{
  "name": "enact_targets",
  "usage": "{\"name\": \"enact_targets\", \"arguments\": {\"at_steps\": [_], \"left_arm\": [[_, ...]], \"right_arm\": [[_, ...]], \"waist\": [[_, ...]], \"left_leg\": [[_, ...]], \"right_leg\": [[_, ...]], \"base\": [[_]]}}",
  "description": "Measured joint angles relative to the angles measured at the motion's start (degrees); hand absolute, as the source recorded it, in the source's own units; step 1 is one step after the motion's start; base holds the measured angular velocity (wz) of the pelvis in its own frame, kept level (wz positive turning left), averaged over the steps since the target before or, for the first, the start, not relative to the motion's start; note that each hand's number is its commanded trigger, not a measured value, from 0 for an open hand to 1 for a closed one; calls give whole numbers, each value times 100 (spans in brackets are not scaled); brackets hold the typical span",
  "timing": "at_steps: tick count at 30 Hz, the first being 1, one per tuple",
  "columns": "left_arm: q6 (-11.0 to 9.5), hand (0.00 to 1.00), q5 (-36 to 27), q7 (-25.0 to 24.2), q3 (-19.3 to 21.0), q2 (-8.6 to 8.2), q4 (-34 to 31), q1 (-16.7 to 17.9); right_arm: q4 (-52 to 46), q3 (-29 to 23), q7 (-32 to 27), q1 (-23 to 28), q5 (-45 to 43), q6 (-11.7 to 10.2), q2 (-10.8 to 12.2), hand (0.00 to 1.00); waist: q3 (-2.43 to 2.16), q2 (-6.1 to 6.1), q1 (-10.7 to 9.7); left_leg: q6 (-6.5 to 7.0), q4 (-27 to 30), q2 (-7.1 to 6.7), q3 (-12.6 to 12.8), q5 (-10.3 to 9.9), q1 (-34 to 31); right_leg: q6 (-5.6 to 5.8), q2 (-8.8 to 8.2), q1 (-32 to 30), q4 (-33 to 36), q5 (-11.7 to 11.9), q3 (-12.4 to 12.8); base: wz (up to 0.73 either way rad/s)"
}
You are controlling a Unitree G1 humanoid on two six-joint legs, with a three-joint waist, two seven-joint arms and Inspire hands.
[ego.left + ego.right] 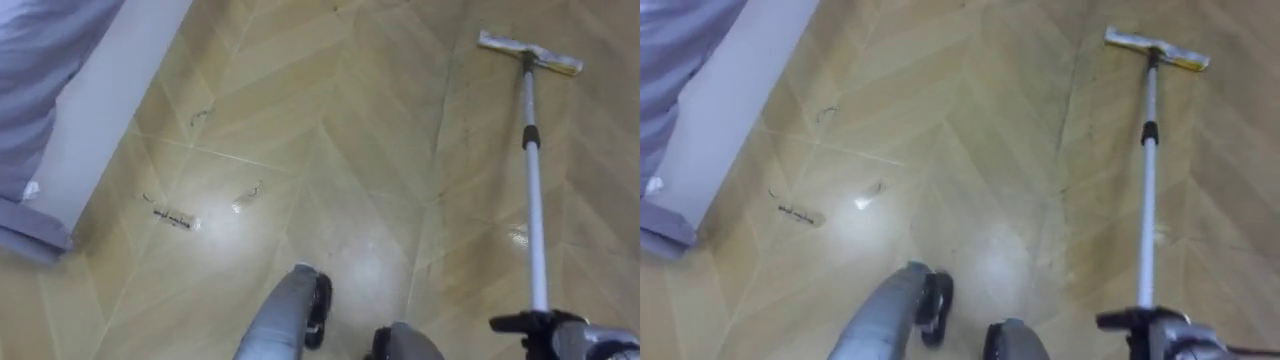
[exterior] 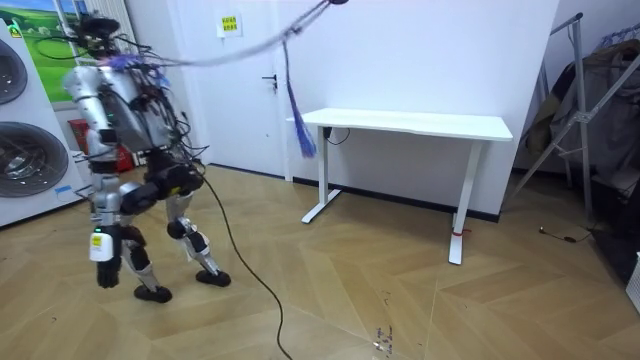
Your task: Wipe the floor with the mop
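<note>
Right hand (image 1: 558, 332), lower right, fingers wrapped round a silver-poled flat white mop (image 1: 533, 180). It seems mid-stroke; next, probably steer toward small dark scraps (image 1: 172, 217), centre-left.

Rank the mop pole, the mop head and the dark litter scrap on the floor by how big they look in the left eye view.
1. mop pole, by far the longest
2. mop head
3. dark litter scrap, smallest, though it lies nearer the camera

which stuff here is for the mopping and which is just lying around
For the job: mop, gripped by the right hand; floor.
Just lying about: small scraps on the floor, white desk, washing machines.
</note>
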Motion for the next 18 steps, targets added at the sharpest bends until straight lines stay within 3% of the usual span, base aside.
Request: {"name": "enact_targets", "arguments": {"at_steps": [1, 2, 3, 4, 6, 7, 8, 9, 11, 13, 15, 16, 18], "left_arm": [[-9, 0, 2, -27, 1, -17, -23, -6], [-16, 0, 6, -45, 0, -35, -26, -35], [-30, 0, 60, -73, 1, -66, -25, -122], [-76, 0, 119, -73, 5, -73, -33, -209], [-176, 0, 200, -41, 27, -82, -95, -350], [-212, 0, 263, 11, 32, -110, -100, -442], [-223, 0, 287, 41, 52, -124, -99, -457], [-204, 0, 425, 81, 126, -169, -91, -479], [-137, 0, 572, 108, 96, -190, -93, -479], [-69, 0, 649, 147, 88, -254, -42, -472], [72, 0, 661, 169, 99, -297, -24, -373], [101, 0, 613, 180, 119, -302, -12, -287], [179, 0, 614, 208, 119, -293, -11, -212]], "right_arm": [[25, 21, 27, 171, -7, -4, -21, 100], [39, 75, 50, 264, -20, -10, -62, 100], [76, 114, 34, 487, -95, -54, -130, 100], [91, 132, -37, 775, -131, -58, -191, 100], [85, 155, -221, 1095, -136, -68, -193, 100], [78, 154, -371, 1239, -136, -132, -87, 100], [78, 154, -435, 1292, -139, -172, -73, 100], [65, 152, -532, 1407, -147, -247, 82, 100], [45, 150, -593, 1488, -144, -303, 328, 100], [-9, 138, -590, 1614, -145, -303, 445, 100], [-181, 100, -590, 1867, -223, -256, 496, 100], [-196, 98, -588, 1850, -346, -211, 496, 100], [-155, 67, -567, 1641, -421, -165, 467, 100]], "waist": [[-16, -27, 3], [-11, 0, -9], [-5, 116, -112], [-58, 271, -185], [-77, 455, -205], [-48, 568, -279], [-44, 591, -314], [-50, 620, -396], [-36, 588, -570], [-45, 594, -672], [-79, 519, -637], [-75, 507, -612], [-75, 465, -609]], "left_leg": [[151, 19, -96, 83, -170, 125], [179, 62, -162, 85, -254, 180], [289, 125, -291, 69, -418, 304], [389, 210, -386, 14, -596, 384], [469, 247, -434, -24, -813, 488], [521, 219, -456, -35, -893, 567], [534, 184, -474, -35, -924, 613], [540, 105, -486, -35, -995, 741], [520, -119, -557, -55, -1075, 1034], [479, -229, -585, -135, -1215, 1329], [373, -196, -569, -198, -1510, 1726], [269, -81, -493, -228, -1665, 1868], [63, 449, -375, -230, -1686, 1836]], "right_leg": [[74, -120, 90, 50, 38, 36], [236, -169, 73, 217, 137, 10], [383, -274, 16, 636, 475, -37], [459, -296, -167, 1120, 973, -9], [455, -205, -546, 1505, 1200, 77], [441, -155, -903, 1463, 1193, 83], [438, -147, -1071, 1371, 1195, 91], [431, -109, -1351, 952, 1204, 64], [401, -116, -1576, 4, 1261, 34], [271, -130, -1559, -889, 1546, -4], [63, -200, -1340, -1170, 1931, -265], [18, -188, -1172, -1117, 1909, -327], [-90, -174, -1048, -928, 1818, -459]], "base": [[0], [10], [33], [37], [9], [0], [0], [0], [5], [13], [-8], [-21], [-15]]}}
